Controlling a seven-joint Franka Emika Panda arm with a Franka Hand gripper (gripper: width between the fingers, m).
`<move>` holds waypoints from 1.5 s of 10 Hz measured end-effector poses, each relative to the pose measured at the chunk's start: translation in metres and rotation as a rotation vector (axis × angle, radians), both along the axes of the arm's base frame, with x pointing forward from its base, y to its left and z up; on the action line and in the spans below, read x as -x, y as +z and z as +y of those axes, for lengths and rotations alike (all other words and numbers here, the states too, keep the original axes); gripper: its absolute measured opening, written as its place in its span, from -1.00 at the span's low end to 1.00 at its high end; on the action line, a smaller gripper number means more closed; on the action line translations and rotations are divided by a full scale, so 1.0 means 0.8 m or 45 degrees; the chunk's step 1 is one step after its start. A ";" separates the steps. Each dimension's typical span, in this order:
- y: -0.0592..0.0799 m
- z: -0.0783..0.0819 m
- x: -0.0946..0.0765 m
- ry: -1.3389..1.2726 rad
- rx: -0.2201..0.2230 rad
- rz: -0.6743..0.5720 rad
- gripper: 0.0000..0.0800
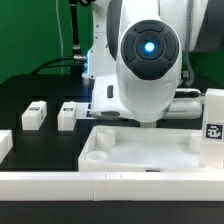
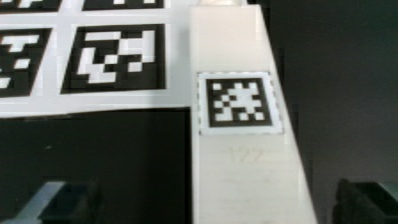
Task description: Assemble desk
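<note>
In the wrist view a long white desk leg with a black-and-white square tag lies on the black table. It runs straight between the fingers of my gripper. The jaws stand open, one dark fingertip on each side of the leg with a gap to it, and nothing is gripped. In the exterior view the white tray-like desk top lies at the front. Two more legs sit to its left, and a tagged one stands at the right. The arm's bulky wrist hides the gripper there.
The marker board lies flat beside the leg, touching its long edge. A long white rail runs along the front of the table. Another white part shows at the exterior view's left edge. A green wall stands behind.
</note>
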State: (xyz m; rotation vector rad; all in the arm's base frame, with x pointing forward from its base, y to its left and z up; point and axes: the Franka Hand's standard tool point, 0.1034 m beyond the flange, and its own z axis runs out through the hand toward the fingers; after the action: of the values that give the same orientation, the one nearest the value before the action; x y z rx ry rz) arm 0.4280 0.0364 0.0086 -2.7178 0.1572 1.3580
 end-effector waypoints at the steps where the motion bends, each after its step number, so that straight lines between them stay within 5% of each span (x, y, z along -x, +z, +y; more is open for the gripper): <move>1: 0.000 0.000 0.000 0.000 0.000 0.000 0.62; 4: 0.000 0.000 0.000 0.001 0.000 0.000 -0.28; 10: 0.005 -0.001 -0.001 0.009 -0.008 0.006 -0.28; 14: 0.120 -0.009 -0.041 0.023 -0.061 -0.113 -0.28; 15: 0.131 -0.013 -0.047 0.022 -0.068 -0.127 -0.28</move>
State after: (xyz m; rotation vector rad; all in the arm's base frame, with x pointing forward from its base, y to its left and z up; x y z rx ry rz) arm 0.4655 0.0263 0.1133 -2.7411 0.0884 1.2092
